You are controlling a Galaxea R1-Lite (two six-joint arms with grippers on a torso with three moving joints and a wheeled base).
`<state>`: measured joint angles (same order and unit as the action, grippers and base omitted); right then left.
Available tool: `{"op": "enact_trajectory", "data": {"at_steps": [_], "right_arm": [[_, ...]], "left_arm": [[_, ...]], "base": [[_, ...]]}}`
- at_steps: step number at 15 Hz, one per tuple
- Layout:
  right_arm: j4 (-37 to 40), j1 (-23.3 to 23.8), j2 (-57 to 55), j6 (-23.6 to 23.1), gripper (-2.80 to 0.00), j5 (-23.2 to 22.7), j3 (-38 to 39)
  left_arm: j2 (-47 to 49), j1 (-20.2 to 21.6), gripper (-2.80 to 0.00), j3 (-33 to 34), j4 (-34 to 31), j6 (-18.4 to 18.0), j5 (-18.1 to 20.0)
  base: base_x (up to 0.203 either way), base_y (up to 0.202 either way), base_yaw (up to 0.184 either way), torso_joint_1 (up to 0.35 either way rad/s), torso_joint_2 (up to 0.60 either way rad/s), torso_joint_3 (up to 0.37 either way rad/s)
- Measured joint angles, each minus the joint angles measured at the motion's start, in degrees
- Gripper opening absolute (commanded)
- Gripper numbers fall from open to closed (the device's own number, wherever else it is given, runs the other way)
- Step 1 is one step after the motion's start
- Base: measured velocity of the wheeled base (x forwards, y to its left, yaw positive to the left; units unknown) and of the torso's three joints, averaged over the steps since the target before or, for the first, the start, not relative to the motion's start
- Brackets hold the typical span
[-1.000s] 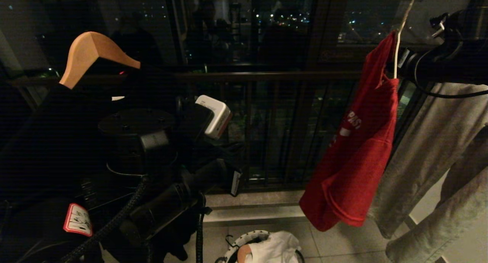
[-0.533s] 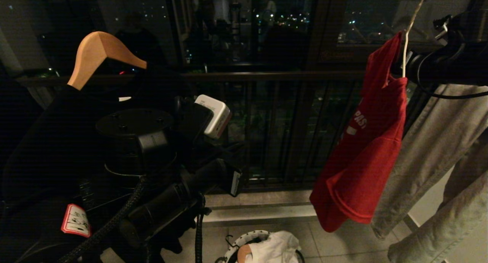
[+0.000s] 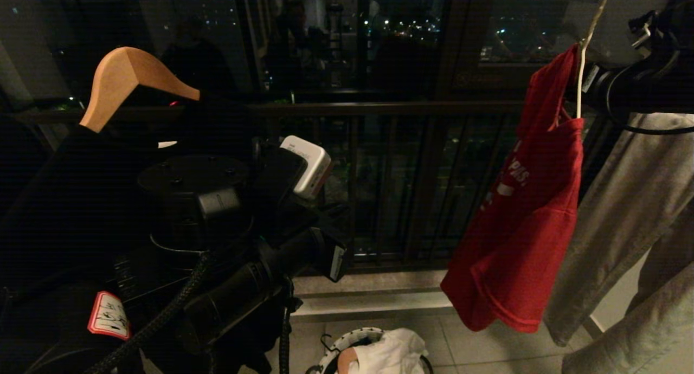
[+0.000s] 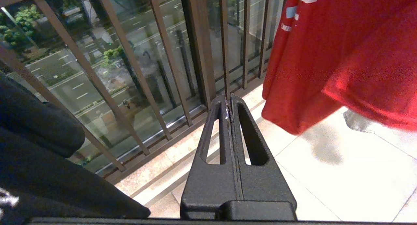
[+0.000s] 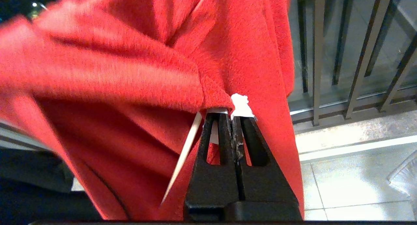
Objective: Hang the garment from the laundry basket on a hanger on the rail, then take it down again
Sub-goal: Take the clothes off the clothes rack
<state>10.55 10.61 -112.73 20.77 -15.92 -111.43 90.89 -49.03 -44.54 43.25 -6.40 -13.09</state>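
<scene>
The garment (image 3: 520,238), a red T-shirt with white lettering, hangs at the right on the thin white wire hanger (image 3: 579,86). My right gripper (image 3: 593,84) reaches in from the upper right at the collar. In the right wrist view, the right gripper (image 5: 230,115) is shut on the hanger (image 5: 182,159), with the garment (image 5: 130,71) bunched against its tips. My left gripper (image 4: 228,99) is shut on nothing, low over the tiles and left of the garment (image 4: 342,55); the head view shows the left gripper (image 3: 337,263) at lower centre. The laundry basket (image 3: 347,339) stands on the floor below. The rail is out of view.
A white cloth (image 3: 390,355) lies in the basket. A wooden hanger (image 3: 130,76) carrying a black T-shirt (image 3: 81,200) hangs at the left. Grey garments (image 3: 623,211) hang close to the right of the red one. The balcony railing (image 3: 379,108) runs behind.
My right arm has shifted to the right, carrying hanger and garment with it. The wooden hanger has swayed a little. The left arm has stayed where it was.
</scene>
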Motion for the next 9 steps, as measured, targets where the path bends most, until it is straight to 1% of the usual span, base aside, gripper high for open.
{"op": "enact_trajectory", "data": {"at_steps": [9], "right_arm": [[0.0,-0.4,7.2,0.2,0.00,-0.6,7.6]], "left_arm": [[0.9,-0.4,-2.80,0.0,0.0,-0.1,0.1]], "base": [[0.000,0.000,0.000,0.000,0.00,0.000]]}}
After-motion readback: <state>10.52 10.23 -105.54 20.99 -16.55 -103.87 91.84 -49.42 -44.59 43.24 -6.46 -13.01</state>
